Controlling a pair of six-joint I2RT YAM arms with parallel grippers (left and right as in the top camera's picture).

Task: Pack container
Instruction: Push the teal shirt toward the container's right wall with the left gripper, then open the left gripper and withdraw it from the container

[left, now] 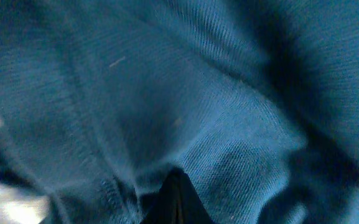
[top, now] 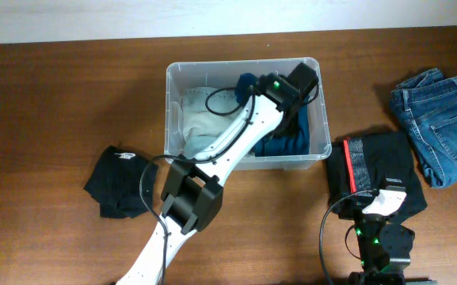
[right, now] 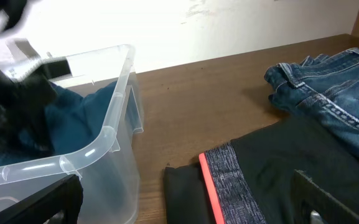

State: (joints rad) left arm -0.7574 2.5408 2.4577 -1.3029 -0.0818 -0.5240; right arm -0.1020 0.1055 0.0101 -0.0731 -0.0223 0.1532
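The clear container [top: 168,111] sits far-centre on the worktop [top: 54,95]; the left claw [top: 299,83] is buried in teal knitwear [left: 167,93] inside it, probably pressing it down, grip untellable; the right claw [right: 191,202] hangs wide open, empty, over the red-striped black garment [right: 260,174], presumably next.

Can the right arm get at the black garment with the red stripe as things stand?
Probably yes: the right gripper hangs open just over the black garment, and nothing lies between them.
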